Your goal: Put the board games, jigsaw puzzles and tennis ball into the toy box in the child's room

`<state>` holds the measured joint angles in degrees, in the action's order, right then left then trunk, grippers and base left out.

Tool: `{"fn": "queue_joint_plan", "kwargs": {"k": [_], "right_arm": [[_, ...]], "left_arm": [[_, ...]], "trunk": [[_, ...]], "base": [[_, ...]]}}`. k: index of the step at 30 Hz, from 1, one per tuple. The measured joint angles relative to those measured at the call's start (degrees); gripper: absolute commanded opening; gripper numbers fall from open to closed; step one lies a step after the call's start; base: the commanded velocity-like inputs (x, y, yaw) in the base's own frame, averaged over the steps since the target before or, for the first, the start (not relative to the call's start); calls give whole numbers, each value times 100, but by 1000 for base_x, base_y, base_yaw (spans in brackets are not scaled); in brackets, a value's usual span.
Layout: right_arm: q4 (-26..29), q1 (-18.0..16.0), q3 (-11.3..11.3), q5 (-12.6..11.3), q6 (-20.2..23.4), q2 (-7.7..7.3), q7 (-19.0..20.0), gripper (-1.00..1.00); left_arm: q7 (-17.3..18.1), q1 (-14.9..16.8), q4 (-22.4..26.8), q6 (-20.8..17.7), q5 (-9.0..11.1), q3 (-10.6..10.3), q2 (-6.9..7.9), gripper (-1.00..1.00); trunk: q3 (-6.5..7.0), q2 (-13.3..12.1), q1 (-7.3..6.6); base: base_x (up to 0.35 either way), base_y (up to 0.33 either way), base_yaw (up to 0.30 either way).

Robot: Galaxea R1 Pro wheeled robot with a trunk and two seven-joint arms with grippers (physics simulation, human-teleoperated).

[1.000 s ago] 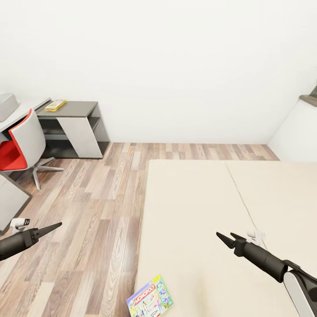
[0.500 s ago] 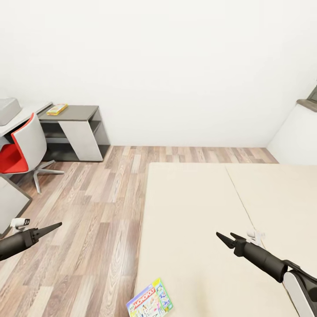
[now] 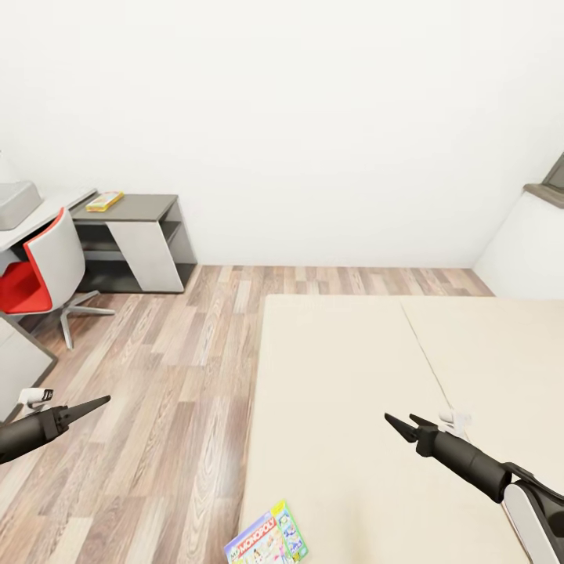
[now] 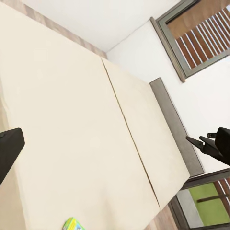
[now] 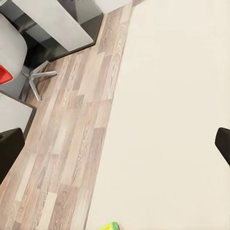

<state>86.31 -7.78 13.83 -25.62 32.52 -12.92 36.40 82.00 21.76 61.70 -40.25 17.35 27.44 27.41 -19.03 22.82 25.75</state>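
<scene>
A flat blue multicoloured Monopoly board game box [image 3: 267,536] lies at the near corner of the cream-beige bed [image 3: 352,407]. The left claw [image 3: 88,406] looks wide open and empty; the right claw [image 3: 401,424] is wide open, empty. Reaching from here risks nudging the box off the bed's edge.

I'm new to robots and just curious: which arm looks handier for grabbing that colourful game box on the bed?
Probably the right. The right gripper hangs over the bed, where the board game lies near its edge; the left gripper hangs over the wood floor.
</scene>
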Motion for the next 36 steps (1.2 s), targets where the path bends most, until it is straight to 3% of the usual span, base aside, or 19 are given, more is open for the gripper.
{"fn": "queue_joint_plan", "kwargs": {"k": [36], "right_arm": [[-2, 0, 0, -12, 0, 0, 0, 100]], "left_arm": [[9, 0, 0, 2, 0, -3, 0, 100]], "trunk": [[336, -1, 0]], "base": [[0, 0, 0]]}}
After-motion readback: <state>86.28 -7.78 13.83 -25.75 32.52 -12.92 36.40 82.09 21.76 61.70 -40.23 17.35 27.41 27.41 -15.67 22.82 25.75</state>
